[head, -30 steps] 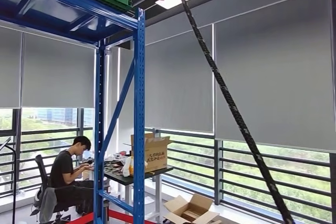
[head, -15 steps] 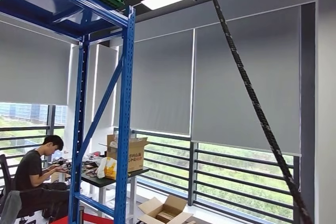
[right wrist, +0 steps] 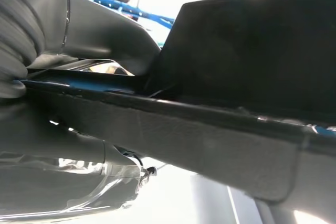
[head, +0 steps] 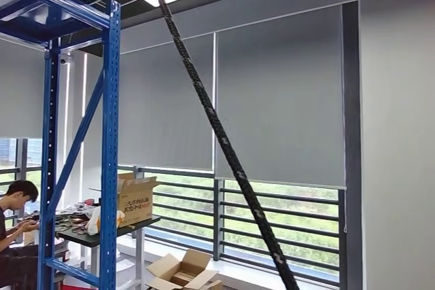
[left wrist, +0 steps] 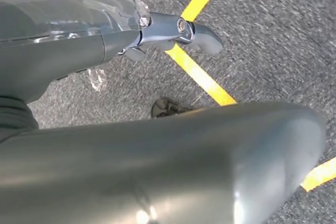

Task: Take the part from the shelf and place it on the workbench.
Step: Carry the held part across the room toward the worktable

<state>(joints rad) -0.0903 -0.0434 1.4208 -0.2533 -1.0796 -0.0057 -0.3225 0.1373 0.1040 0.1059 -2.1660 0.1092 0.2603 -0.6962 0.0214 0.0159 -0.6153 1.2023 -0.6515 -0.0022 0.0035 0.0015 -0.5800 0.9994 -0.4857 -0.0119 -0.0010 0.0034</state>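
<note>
In the right wrist view, the right hand (right wrist: 79, 51) fingers clamp a dark flat part (right wrist: 222, 129); the left hand (left wrist: 118, 30) holds nothing.

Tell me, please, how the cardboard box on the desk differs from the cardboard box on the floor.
The box on the desk stands raised beside the blue rack; the box on the floor lies below by the window. The desk box shows printing and looks taller; the floor box looks plain and flatter. Both are brown with open flaps.
</note>
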